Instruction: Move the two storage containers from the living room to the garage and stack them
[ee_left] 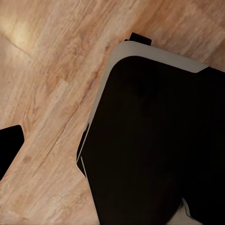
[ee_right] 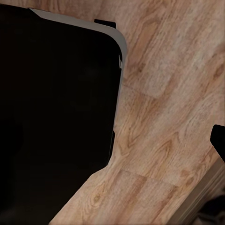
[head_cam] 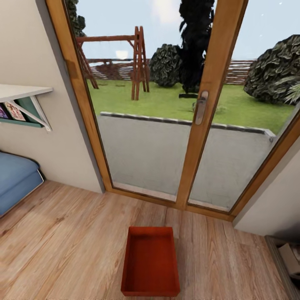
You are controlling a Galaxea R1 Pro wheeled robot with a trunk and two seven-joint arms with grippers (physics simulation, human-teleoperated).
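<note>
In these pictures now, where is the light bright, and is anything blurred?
Head view: daylight through the glass doors, sky glaring white on top; storage container sharp, its inside evenly shaded. Left wrist view: pale glare patch on the wood floor. Right wrist view: even light, grain slightly soft.

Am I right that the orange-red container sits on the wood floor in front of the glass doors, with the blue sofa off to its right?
Not quite. In the head view the storage container does sit on the wood-plank floor in front of the glass doors, but the blue sofa is off to its left, not its right.
</note>
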